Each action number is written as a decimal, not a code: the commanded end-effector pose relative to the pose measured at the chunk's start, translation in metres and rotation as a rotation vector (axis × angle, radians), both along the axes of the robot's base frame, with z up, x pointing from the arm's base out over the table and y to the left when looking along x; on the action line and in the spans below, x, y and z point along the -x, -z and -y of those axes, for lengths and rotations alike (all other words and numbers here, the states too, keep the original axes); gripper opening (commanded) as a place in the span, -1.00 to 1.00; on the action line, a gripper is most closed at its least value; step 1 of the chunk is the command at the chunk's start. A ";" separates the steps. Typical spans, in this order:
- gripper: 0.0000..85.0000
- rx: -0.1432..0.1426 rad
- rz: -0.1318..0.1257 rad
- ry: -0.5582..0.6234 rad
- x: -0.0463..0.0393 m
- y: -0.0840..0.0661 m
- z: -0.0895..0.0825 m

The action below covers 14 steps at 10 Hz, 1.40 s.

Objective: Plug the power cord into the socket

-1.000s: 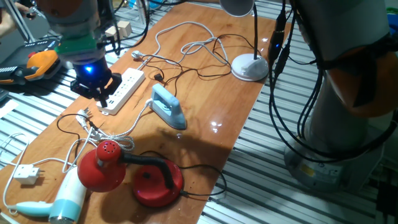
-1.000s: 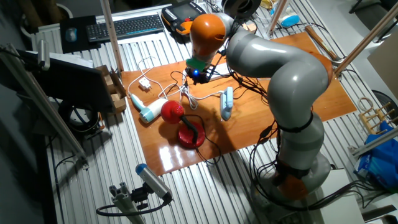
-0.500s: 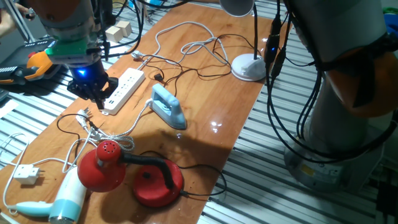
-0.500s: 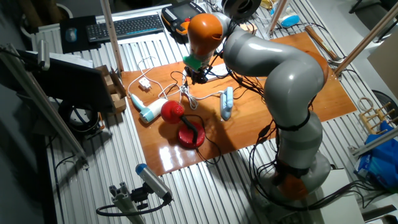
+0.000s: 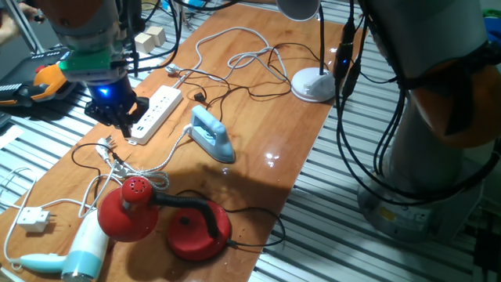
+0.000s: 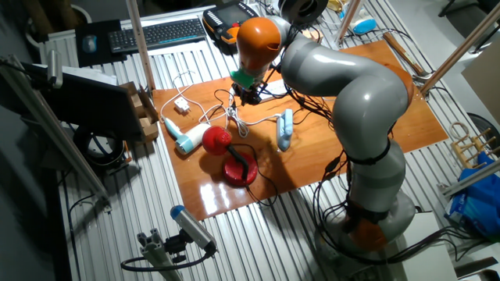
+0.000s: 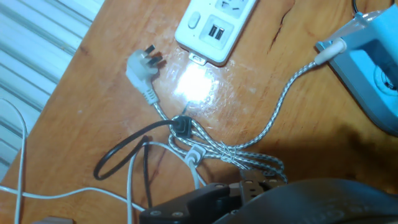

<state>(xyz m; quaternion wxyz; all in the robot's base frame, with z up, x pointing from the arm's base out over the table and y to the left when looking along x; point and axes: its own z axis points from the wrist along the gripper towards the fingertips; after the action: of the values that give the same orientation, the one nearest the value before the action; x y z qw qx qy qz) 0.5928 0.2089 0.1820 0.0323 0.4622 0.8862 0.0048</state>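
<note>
The socket (image 5: 156, 108) is a long white power strip on the wooden table; its near end (image 7: 214, 25) shows at the top of the hand view. The power cord (image 7: 124, 149) is a thin black cable looping on the wood below that end. Its small black plug (image 7: 181, 126) rests on a bundle of braided cord, and it appears again as a dark spot (image 5: 116, 158) near the red lamp. My gripper (image 5: 117, 117) hangs well above the table, apart from the plug. Only dark finger parts (image 7: 205, 199) show at the hand view's bottom edge, so their opening is unclear.
A white plug (image 7: 142, 68) on grey-white braided cord lies beside the strip's end. Right of the strip stands the blue iron (image 5: 211, 135). In front are a red lamp (image 5: 164, 215) and a hair dryer (image 5: 74, 251). A white lamp base (image 5: 313, 84) and more cables sit further back.
Since a second ago my gripper has shifted a little left. Over the last half second nothing has visibly moved.
</note>
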 end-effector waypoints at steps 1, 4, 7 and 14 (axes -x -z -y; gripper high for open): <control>-1.00 0.006 0.000 -0.002 0.0000 0.000 0.000; -1.00 -0.007 -0.006 -0.013 0.0000 0.000 0.000; -1.00 -0.022 0.006 -0.012 0.0000 0.000 0.000; -1.00 -0.026 0.009 0.076 -0.0118 0.014 -0.021</control>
<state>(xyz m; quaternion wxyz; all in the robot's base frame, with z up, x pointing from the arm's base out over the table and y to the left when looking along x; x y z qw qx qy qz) 0.6049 0.2294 0.1683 0.0304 0.4960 0.8676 0.0173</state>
